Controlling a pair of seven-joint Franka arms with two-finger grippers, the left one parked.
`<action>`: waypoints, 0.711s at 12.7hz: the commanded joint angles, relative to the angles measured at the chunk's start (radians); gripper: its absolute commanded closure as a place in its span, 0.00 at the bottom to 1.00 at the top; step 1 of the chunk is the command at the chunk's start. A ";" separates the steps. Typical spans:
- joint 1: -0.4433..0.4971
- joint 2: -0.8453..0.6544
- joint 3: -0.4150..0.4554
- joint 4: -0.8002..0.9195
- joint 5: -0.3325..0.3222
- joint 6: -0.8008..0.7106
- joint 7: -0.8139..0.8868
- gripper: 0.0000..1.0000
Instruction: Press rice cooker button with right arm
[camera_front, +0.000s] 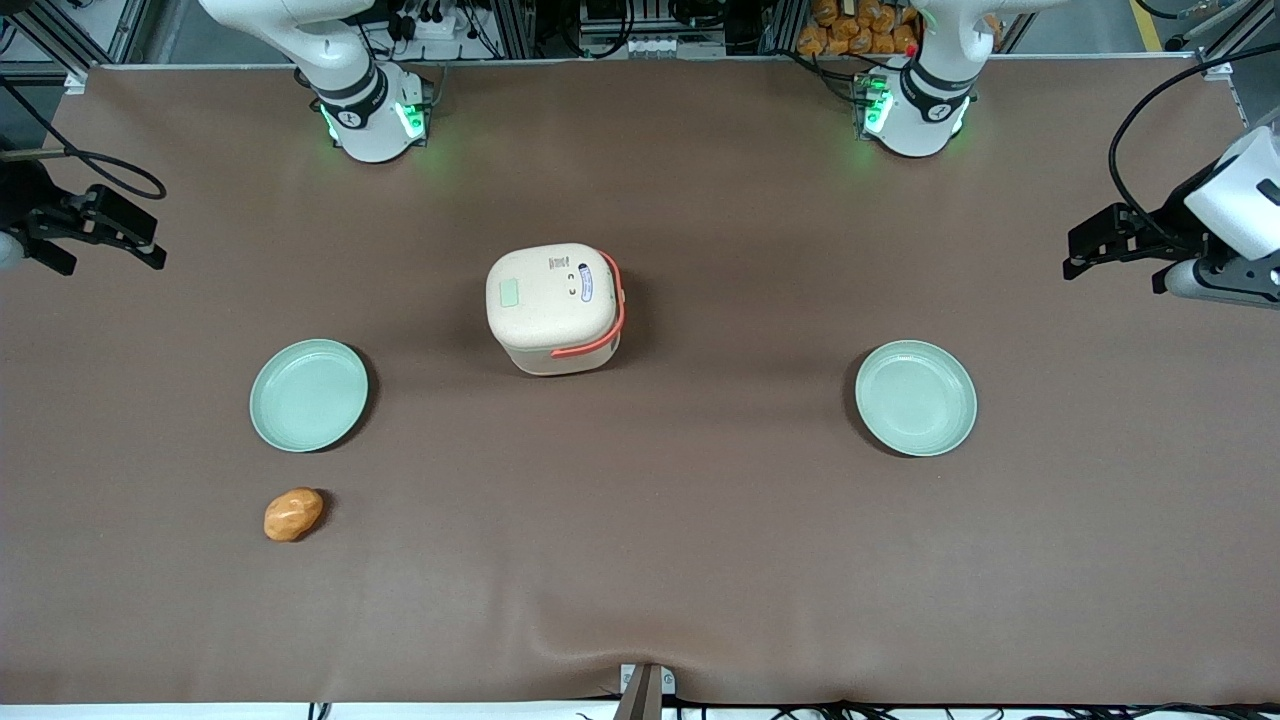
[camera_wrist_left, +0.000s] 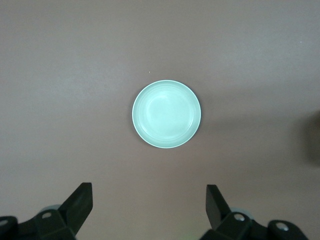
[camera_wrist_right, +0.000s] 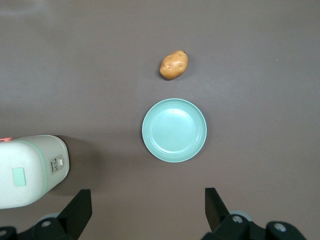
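Hovering well apart from the rice cooker (camera_front: 555, 308), the tool (camera_wrist_right: 145, 207) gapes; labels unreadable.

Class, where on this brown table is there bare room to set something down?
Bare: between the cream rice cooker and either pale green plate. Tighter by the orange potato. The open black gripper hangs above the working arm's end.

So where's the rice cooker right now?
In the front view the rice cooker sits mid-table between two green plates, lid closed. The open pincer hovers above the working arm's plate.
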 joint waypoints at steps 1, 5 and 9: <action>-0.023 -0.003 0.020 0.008 0.008 -0.036 -0.005 0.00; -0.022 -0.002 0.020 0.002 0.009 -0.030 -0.003 0.00; -0.014 0.003 0.069 -0.012 0.019 -0.019 -0.003 0.00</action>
